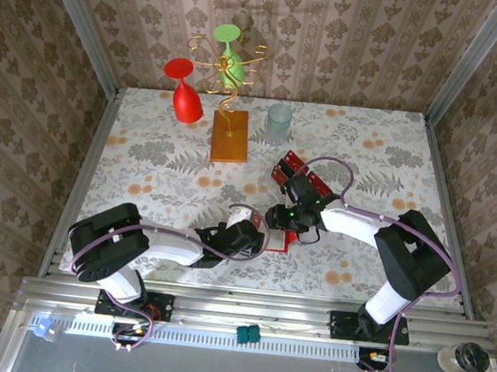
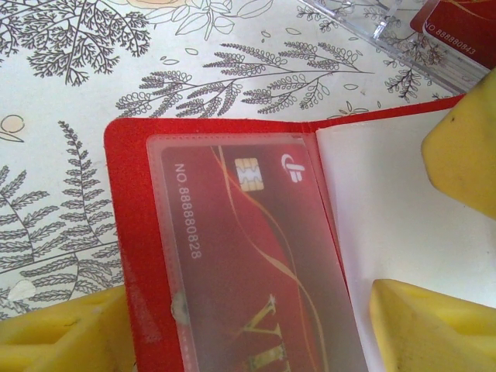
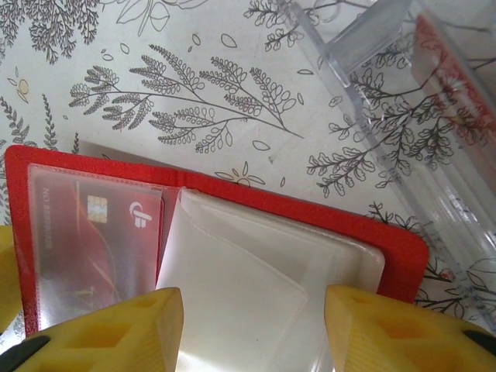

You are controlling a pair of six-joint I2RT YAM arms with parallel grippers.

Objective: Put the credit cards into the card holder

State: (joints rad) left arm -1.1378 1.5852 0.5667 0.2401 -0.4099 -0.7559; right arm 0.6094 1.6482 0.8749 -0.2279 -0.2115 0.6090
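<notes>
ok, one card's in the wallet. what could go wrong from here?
1. The left gripper and right gripper both sit over the open wallet, close together. They may clash when either moves.
2. The empty pocket bulges and creases, so the next card could catch on its lip.
3. The tray holding the spare cards lies close beside the wallet. A reach there might shove either.

2 arms bent inward, left gripper (image 1: 248, 234) jaws wide, right gripper (image 3: 252, 310) jaws apart
</notes>
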